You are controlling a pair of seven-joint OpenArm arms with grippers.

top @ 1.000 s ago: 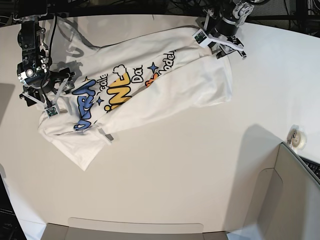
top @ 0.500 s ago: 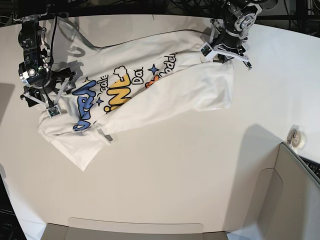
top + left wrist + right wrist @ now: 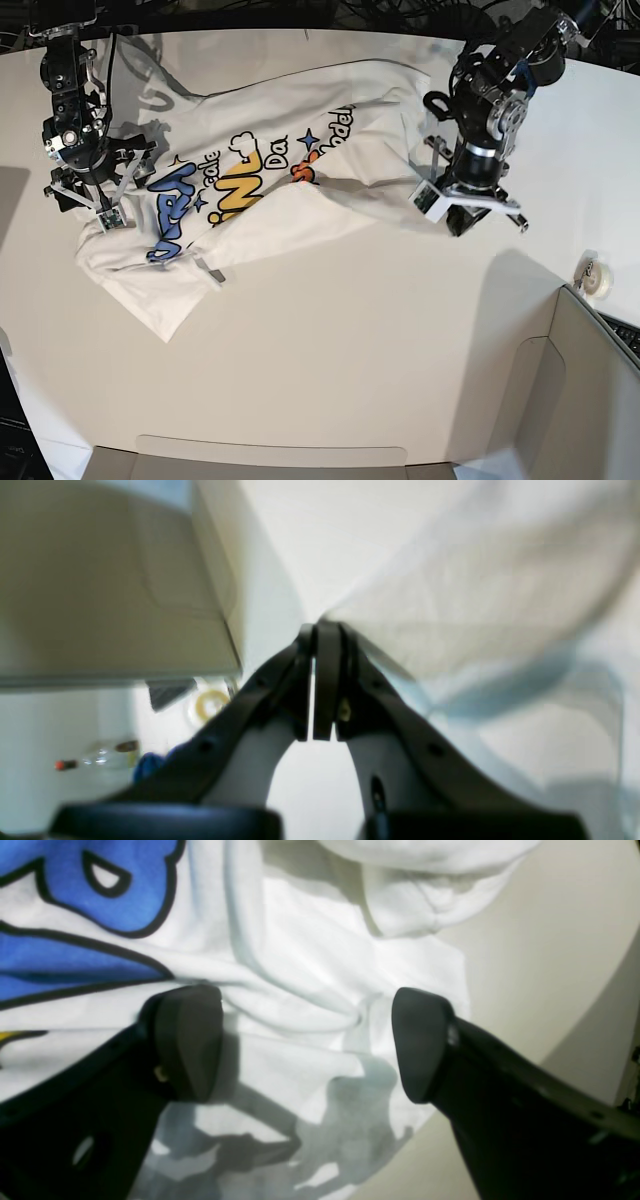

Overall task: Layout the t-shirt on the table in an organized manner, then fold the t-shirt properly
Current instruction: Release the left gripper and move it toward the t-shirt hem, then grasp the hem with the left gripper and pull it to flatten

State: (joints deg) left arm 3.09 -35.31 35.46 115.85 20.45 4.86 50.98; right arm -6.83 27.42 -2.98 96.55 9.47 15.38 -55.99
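Note:
The white t-shirt (image 3: 270,200) with its colourful print lies rumpled across the far left and middle of the table (image 3: 330,340). On the base view's right, my left gripper (image 3: 467,212) is shut on the shirt's right edge. In the left wrist view the fingers of the left gripper (image 3: 320,630) meet, and blurred white cloth (image 3: 475,605) fans out from their tips. My right gripper (image 3: 85,203) stands open over the shirt's left end. The right wrist view shows its pads (image 3: 187,1040) apart just above wrinkled cloth (image 3: 310,975) beside the blue letters (image 3: 75,960).
A grey-beige box panel (image 3: 590,400) fills the near right corner, and another panel (image 3: 270,455) lines the front edge. A small tape roll (image 3: 597,275) sits by the right rim. Dark cables run behind the table's far edge.
My left gripper shut on the shirt's far right edge, then moved toward the front and right, dragging that edge with it. The right arm barely moved and stayed open.

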